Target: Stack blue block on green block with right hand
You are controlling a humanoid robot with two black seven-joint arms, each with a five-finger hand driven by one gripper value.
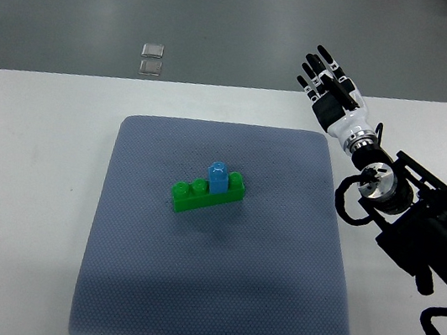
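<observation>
grey mat [212,293] | blue block [218,177] atop green block [207,193] | right hand [328,86] spread, off-mat

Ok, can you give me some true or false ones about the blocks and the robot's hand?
1. The blue block sits on top of the green block. True.
2. The right hand is holding the blue block. False: its fingers are spread and empty, up over the table's far edge, away from the blocks.
3. The blocks rest on a grey-blue mat. True.
4. The mat lies on a black table. False: the table is white.
5. The left hand is reaching for the blocks. False: no left hand shows in the picture.
</observation>
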